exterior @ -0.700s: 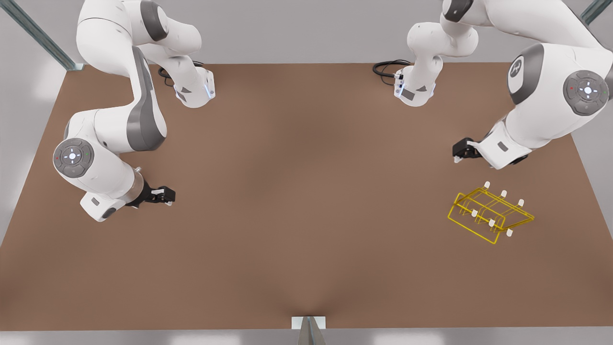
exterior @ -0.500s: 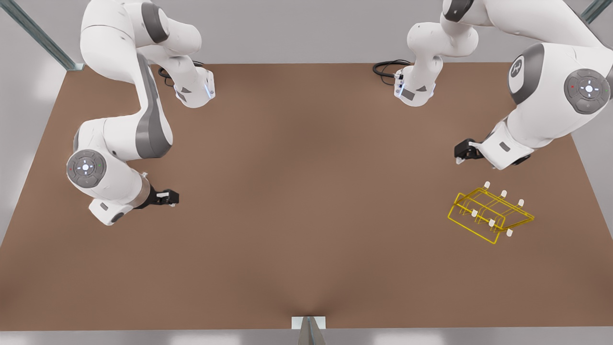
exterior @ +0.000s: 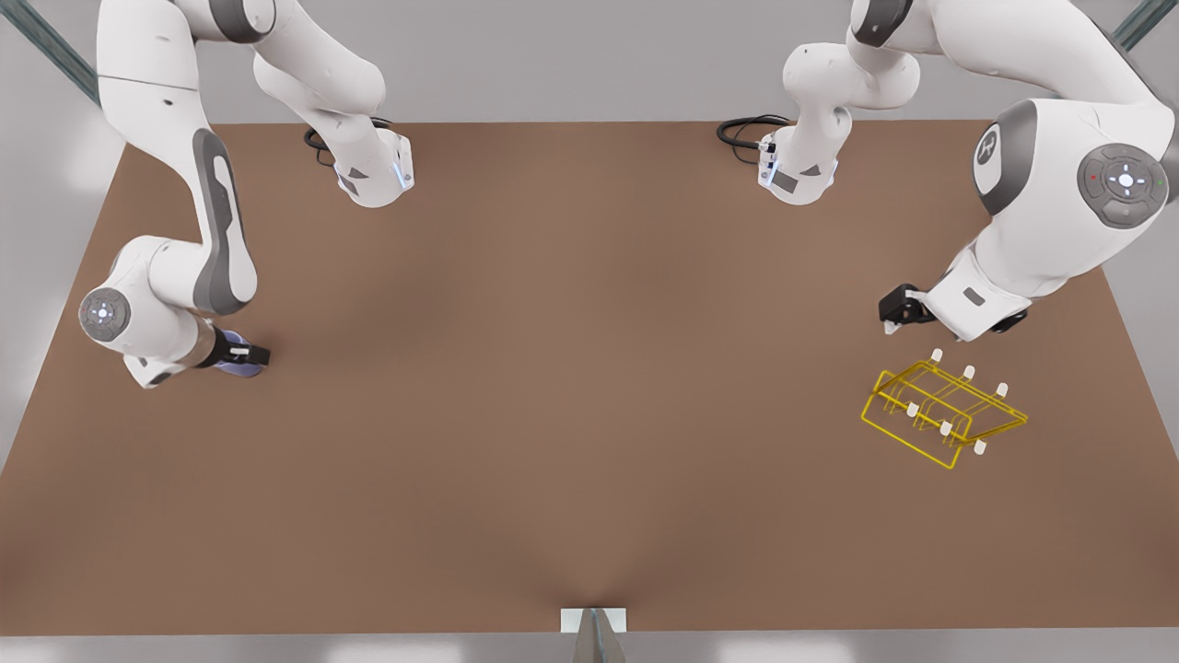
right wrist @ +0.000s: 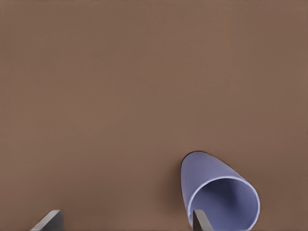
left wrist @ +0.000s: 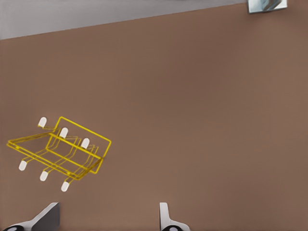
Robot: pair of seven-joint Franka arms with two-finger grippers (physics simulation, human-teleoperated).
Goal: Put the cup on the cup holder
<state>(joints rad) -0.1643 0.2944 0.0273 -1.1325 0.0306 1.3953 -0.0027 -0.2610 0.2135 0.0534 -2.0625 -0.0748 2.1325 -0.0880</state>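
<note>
one cup (right wrist: 219, 192) upright, rt pincer (right wrist: 126, 219) beside

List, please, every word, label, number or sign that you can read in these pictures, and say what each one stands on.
No readable text anywhere.
Round emblem on the arm link at the front view's right: a symbol, no legible letters.
The cup, by the right gripper, and the cup holder, near the left gripper, bear no markings.
</note>
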